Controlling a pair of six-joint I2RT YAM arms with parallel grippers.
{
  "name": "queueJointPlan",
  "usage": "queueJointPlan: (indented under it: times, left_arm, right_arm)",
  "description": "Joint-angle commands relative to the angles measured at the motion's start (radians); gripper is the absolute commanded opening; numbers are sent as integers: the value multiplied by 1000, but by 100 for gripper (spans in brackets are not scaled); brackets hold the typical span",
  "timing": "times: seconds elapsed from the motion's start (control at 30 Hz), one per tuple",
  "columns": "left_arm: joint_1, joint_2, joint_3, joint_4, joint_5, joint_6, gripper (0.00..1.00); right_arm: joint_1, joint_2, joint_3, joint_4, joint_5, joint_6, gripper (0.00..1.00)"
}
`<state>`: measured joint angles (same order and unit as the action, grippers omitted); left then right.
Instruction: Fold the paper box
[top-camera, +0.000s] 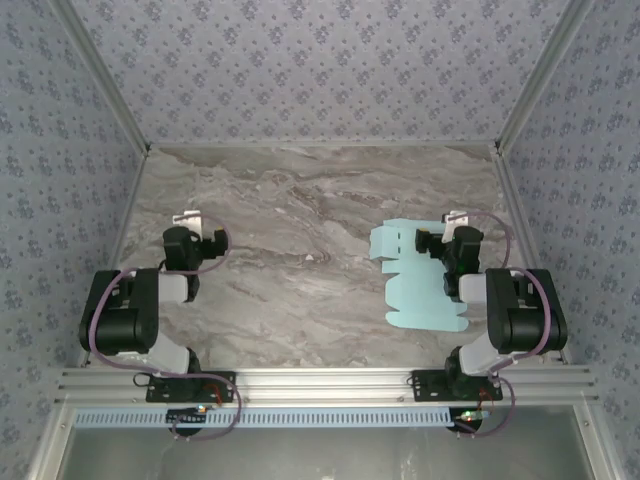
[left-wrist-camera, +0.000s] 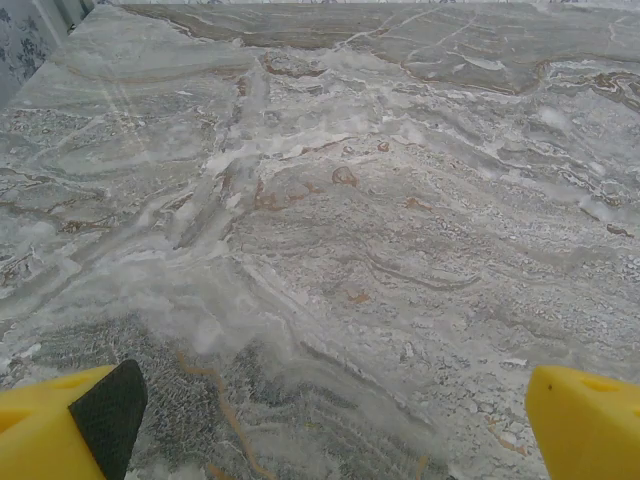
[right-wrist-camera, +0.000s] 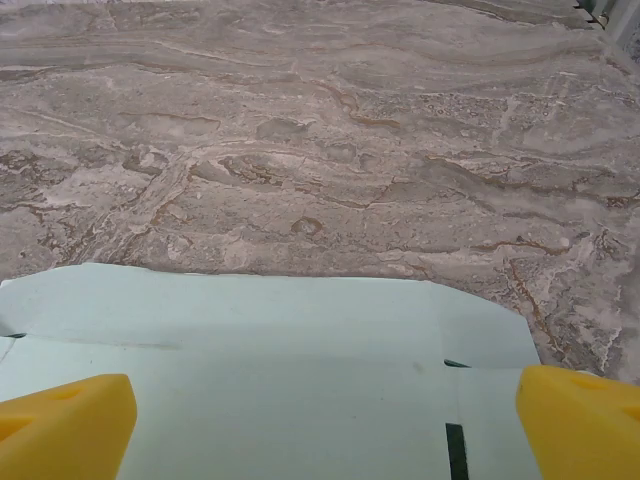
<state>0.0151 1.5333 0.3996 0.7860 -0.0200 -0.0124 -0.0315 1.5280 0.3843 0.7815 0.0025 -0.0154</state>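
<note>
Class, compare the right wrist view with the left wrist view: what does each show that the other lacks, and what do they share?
Right wrist view, not the left: the paper box, a flat pale aqua sheet with a curved flap edge and a dark slit, lying under the open right gripper. Left wrist view, not the right: the open left gripper, with a black pad on one finger. Shared: the marble table and yellow fingertips set wide apart at the bottom corners.
</note>
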Motion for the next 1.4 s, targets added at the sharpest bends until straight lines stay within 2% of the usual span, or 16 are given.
queueJointPlan:
  times: [0.0, 0.77, 0.87, 0.97, 1.0, 1.03, 1.1, 1.17, 1.27, 1.37]
  left_arm:
    - [-1, -1, 18, 13, -12, -4, 99]
    - [12, -1, 19, 15, 14, -15, 99]
    - [21, -1, 17, 16, 23, -19, 99]
    - [20, -29, 6, 21, 28, -16, 99]
    - [18, -71, -17, 32, 31, -12, 99]
    - [18, -140, -36, -3, 28, -19, 99]
    - [19, -305, -2, -255, -3, -82, 99]
    - [7, -451, 34, -454, 31, -133, 99]
    - [-71, -635, 16, -571, 8, -252, 99]
    - [-112, -758, -18, -621, -30, -392, 99]
  right_arm:
    - [-8, -5, 13, 2, -11, -12, 100]
    - [-11, -7, 12, 4, -13, -11, 100]
    - [-35, -7, 10, 6, -54, 3, 100]
    - [-23, -19, 7, 11, -19, 5, 100]
    - [-16, -43, 3, -8, 39, 16, 100]
    - [-6, -86, 1, -38, 97, 27, 100]
    - [5, -171, 10, -136, 129, 27, 100]
    - [11, -275, 76, -376, 136, 80, 100]
    - [15, -355, 251, -795, 160, 186, 100]
    - [22, -380, 347, -984, 155, 293, 100]
